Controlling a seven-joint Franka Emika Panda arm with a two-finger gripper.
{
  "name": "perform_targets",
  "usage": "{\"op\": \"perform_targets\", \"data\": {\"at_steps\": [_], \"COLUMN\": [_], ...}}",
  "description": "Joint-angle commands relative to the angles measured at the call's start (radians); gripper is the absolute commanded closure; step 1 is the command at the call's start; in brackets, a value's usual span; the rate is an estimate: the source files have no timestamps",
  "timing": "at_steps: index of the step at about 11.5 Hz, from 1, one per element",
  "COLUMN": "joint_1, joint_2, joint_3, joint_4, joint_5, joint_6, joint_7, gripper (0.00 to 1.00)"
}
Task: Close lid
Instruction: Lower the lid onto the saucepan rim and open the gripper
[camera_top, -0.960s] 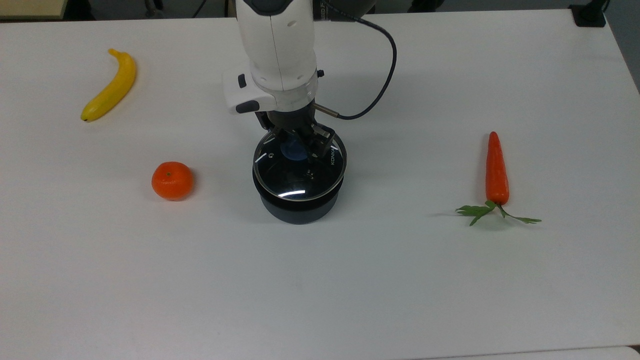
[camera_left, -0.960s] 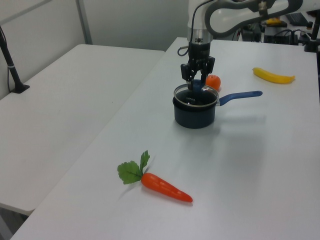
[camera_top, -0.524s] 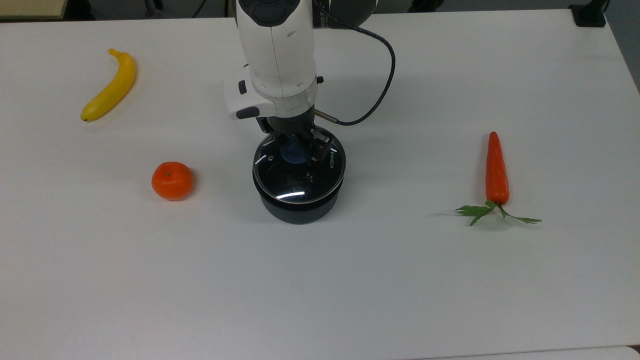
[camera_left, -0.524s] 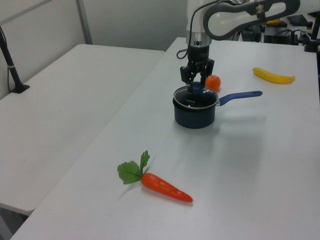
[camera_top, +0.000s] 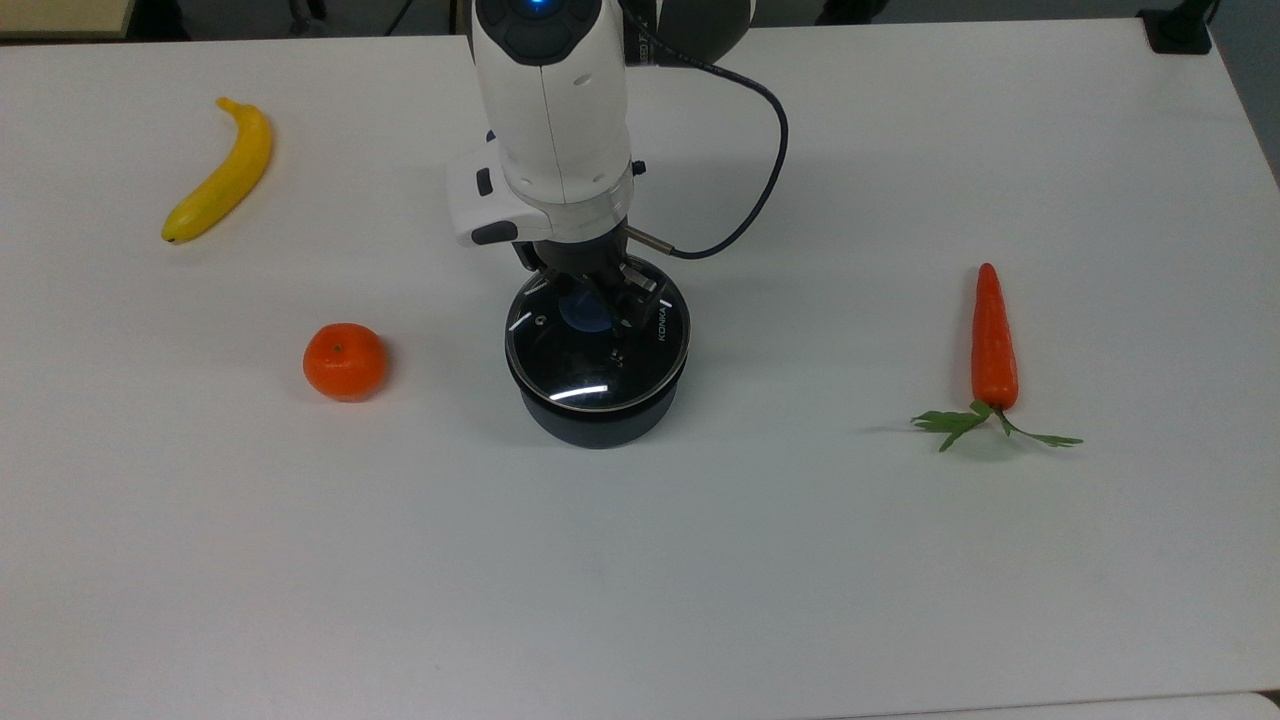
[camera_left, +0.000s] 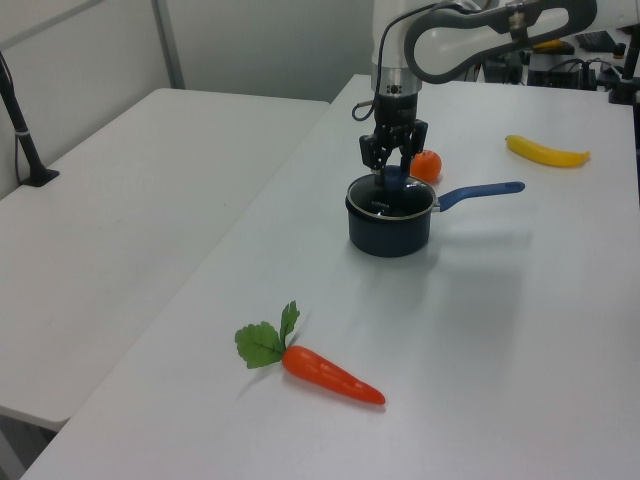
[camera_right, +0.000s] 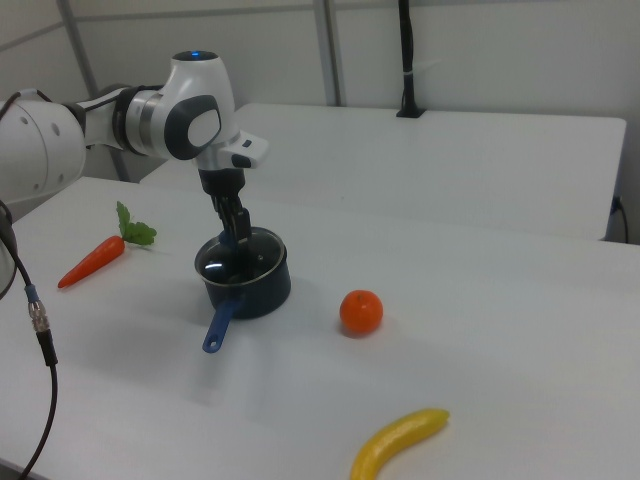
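Observation:
The round glass lid (camera_top: 598, 352) with its thin metal rim lies flat on the dark blue saucepan (camera_top: 597, 422), covering its mouth. Its blue knob (camera_top: 585, 310) sits at the middle. My gripper (camera_top: 592, 290) hangs straight over the knob, closed on it, one finger to each side. In the left view the lid (camera_left: 392, 201) rests level on the saucepan (camera_left: 390, 235), the gripper (camera_left: 392, 165) holds the knob, and the pan's blue handle (camera_left: 482, 190) points to the left view's right. The right view has the gripper (camera_right: 238, 228) over the lid (camera_right: 240, 258).
On the white table, a banana (camera_top: 222, 170) lies at the top view's far left and an orange (camera_top: 344, 361) left of the saucepan. A carrot (camera_top: 993, 340) with green leaves lies to the top view's right. The arm's cable (camera_top: 760, 170) loops behind the saucepan.
The gripper has come down a little with the lid onto the saucepan. Nothing else has moved.

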Motion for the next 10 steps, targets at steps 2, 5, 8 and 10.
{"op": "perform_targets", "data": {"at_steps": [2, 5, 8, 10], "joint_1": [0.013, 0.013, 0.011, 0.005], "joint_2": [0.027, 0.032, 0.032, 0.006], "joint_3": [-0.009, -0.009, -0.009, -0.009], "joint_4": [0.041, 0.040, 0.037, 0.041], "joint_5": [-0.030, -0.057, -0.065, -0.054], "joint_6": [-0.019, -0.032, -0.032, -0.036], "joint_7": [0.046, 0.041, 0.043, 0.040], "gripper": [0.38, 0.38, 0.00, 0.00]}}
